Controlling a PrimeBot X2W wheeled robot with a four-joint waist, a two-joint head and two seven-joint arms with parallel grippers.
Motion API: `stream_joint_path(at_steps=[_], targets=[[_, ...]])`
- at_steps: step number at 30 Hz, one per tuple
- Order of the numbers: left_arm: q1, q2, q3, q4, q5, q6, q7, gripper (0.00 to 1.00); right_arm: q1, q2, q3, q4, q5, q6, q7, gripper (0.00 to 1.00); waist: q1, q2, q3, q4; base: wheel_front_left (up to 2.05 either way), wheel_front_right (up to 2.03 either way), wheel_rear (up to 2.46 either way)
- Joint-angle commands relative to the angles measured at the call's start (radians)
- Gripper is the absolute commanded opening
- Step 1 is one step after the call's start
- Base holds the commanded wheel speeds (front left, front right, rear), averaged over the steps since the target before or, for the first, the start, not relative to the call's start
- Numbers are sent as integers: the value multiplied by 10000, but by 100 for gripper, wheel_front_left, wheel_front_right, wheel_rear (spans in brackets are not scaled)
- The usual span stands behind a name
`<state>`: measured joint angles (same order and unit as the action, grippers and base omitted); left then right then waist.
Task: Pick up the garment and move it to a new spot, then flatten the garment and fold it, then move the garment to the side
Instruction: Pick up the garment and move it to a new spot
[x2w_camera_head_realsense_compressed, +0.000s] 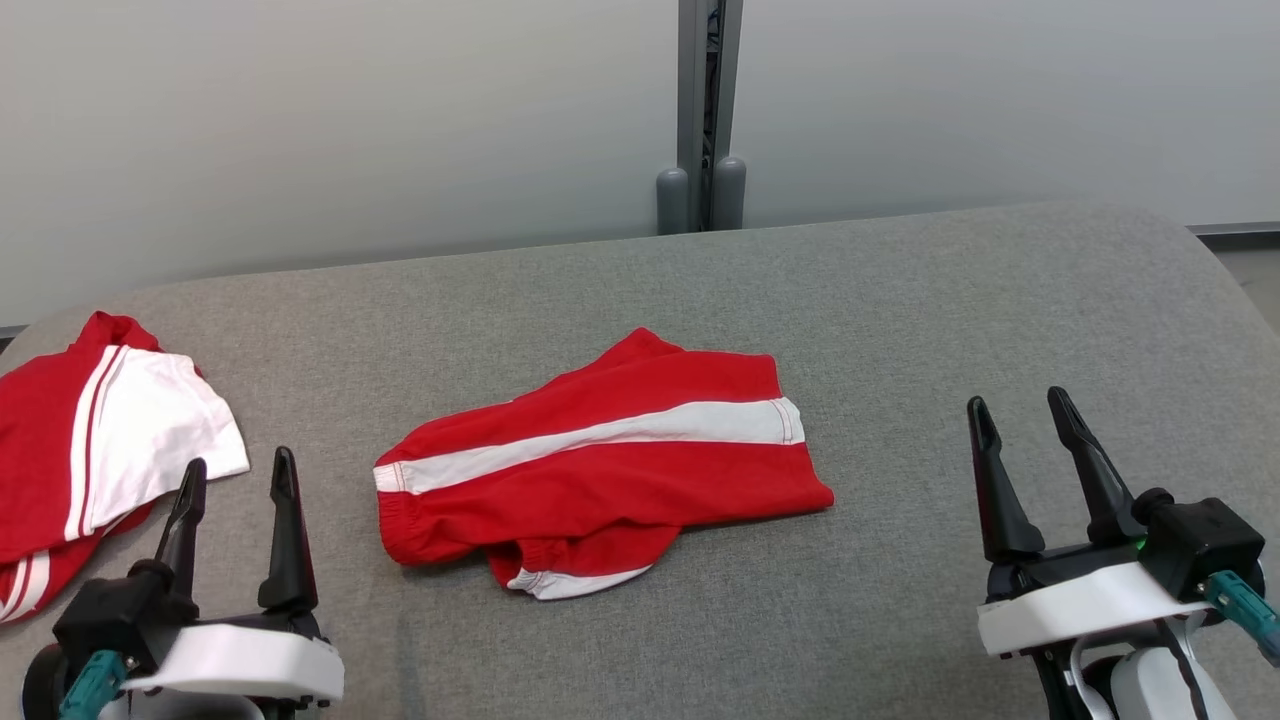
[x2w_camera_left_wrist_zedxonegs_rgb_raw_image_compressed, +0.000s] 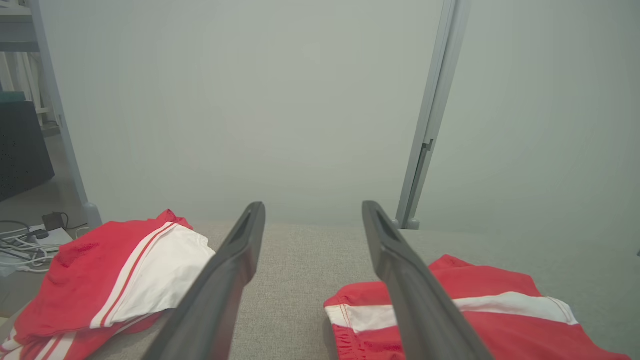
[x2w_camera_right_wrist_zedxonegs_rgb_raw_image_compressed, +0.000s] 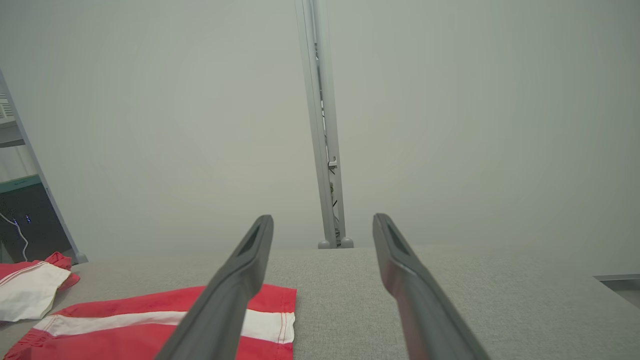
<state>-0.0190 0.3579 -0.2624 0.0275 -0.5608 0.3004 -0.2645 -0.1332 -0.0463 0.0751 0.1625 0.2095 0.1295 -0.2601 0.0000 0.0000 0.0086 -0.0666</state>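
Observation:
A red garment with a white stripe (x2w_camera_head_realsense_compressed: 600, 465) lies folded in the middle of the grey padded table (x2w_camera_head_realsense_compressed: 900, 300); it also shows in the left wrist view (x2w_camera_left_wrist_zedxonegs_rgb_raw_image_compressed: 480, 310) and the right wrist view (x2w_camera_right_wrist_zedxonegs_rgb_raw_image_compressed: 150, 320). My left gripper (x2w_camera_head_realsense_compressed: 238, 480) hovers at the lower left, open and holding nothing, left of the garment. My right gripper (x2w_camera_head_realsense_compressed: 1020, 412) stands open at the lower right, well apart from the garment's right edge. The left gripper's fingers (x2w_camera_left_wrist_zedxonegs_rgb_raw_image_compressed: 225, 280) and the right gripper's fingers (x2w_camera_right_wrist_zedxonegs_rgb_raw_image_compressed: 415, 295) are spread with only table between them.
A second red and white garment (x2w_camera_head_realsense_compressed: 90, 440) lies bunched at the table's left edge, close to my left gripper. A grey post (x2w_camera_head_realsense_compressed: 708, 110) stands behind the table against a pale wall. Cables (x2w_camera_left_wrist_zedxonegs_rgb_raw_image_compressed: 25, 240) lie on the floor beyond the left edge.

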Motion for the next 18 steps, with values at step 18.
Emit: stream_joint_path(at_steps=[18], targets=[[744, -1599, 1433, 571, 1661, -1402, -23, 100, 183, -77, -242, 340, -40, 23, -50, 100, 0, 0, -41, 71, 0, 0, 0]])
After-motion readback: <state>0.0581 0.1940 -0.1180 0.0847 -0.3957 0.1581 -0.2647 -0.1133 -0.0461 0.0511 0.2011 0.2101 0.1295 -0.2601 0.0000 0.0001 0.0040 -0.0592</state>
